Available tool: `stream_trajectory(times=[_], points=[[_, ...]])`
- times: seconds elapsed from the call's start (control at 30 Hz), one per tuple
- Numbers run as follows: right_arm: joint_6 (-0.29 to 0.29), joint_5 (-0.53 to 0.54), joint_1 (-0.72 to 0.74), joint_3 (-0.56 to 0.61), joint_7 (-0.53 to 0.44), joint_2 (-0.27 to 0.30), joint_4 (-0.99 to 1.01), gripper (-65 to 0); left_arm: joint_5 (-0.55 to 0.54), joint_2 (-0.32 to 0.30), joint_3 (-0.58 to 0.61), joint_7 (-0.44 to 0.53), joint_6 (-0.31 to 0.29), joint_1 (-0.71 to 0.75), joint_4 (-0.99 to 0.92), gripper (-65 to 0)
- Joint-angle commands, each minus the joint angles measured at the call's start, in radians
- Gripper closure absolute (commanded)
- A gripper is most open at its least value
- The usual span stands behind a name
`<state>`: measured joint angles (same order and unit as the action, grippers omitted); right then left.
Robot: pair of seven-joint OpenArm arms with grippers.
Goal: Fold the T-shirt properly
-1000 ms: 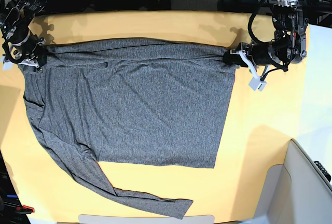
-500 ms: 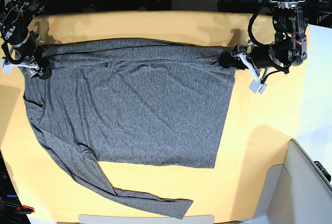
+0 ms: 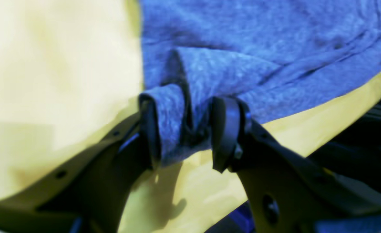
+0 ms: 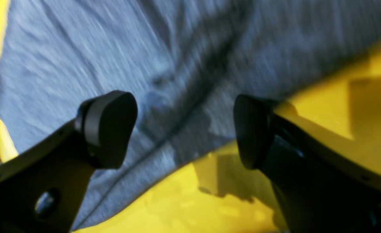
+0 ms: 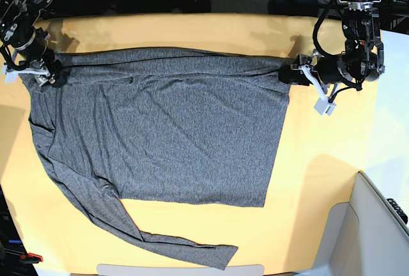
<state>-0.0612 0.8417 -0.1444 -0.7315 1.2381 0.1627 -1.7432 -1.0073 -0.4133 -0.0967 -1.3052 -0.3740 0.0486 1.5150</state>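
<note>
We see the T-shirt [image 5: 160, 129] lying flat on the yellow cloth [image 5: 319, 180], which covers the whole work surface; the grey fabric spreads across the middle and our base view's left, with one long sleeve [image 5: 172, 241] trailing along the near edge, and its far edge doubled over into a narrow folded band [image 5: 166, 64].

The left gripper [image 5: 289, 74] sits at the far corner of the shirt on the base view's right; in the left wrist view its fingers [image 3: 226, 129] stand parted, and a small rolled bunch of the shirt's corner [image 3: 171, 119] lies between them, draped against one pad while the other pad sits just beside it; we cannot tell whether the fabric is merely resting there or caught on the pad.

The right gripper [image 5: 48, 76] is at the opposite far corner, on the base view's left; in the right wrist view its fingers [image 4: 109, 126] are spread wide, with the shirt's edge [image 4: 177, 129] lying on the cloth below the gap between them, touching neither pad; this view is blurred.
</note>
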Motion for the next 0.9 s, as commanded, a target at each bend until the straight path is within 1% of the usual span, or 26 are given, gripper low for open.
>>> stream_trajectory(times=[0.0,0.2,0.3,0.43,0.5,0.6,0.73,0.87], points=[[0.007,0.023,0.016,-0.004,-0.021,0.021,-0.037,-50.1,-0.017,-0.012,-0.005,0.0,-0.003,-0.003,0.037,-23.3],[0.007,0.029,-0.017,-0.021,-0.019,0.022,-0.09,-50.0,-0.015,-0.012,-0.005,-0.003,-0.001,0.027,0.106,-23.3],[0.008,0.035,-0.051,-0.109,-0.019,0.013,-0.103,-50.0,-0.015,-0.014,-0.005,0.003,-0.001,0.046,0.117,-23.3],[0.008,0.124,-0.099,-0.225,-0.017,0.021,-0.099,-50.0,-0.014,-0.022,-0.007,0.009,-0.001,0.06,0.117,-23.3],[0.008,0.135,-0.105,-0.254,-0.017,0.021,-0.094,-50.0,-0.014,-0.028,-0.007,0.009,-0.001,0.06,0.117,-23.3],[0.01,0.133,-0.097,-0.257,-0.021,0.021,-0.039,-50.0,-0.014,-0.028,-0.007,0.009,-0.001,0.06,0.117,-23.3],[0.01,0.135,-0.036,-0.254,-0.021,0.021,0.062,-50.0,-0.014,-0.028,-0.007,0.009,-0.001,0.058,0.117,-23.3],[0.01,0.132,0.007,-0.254,-0.021,0.022,0.111,-50.0,-0.014,-0.028,-0.007,0.009,-0.001,0.06,0.117,-23.3]])
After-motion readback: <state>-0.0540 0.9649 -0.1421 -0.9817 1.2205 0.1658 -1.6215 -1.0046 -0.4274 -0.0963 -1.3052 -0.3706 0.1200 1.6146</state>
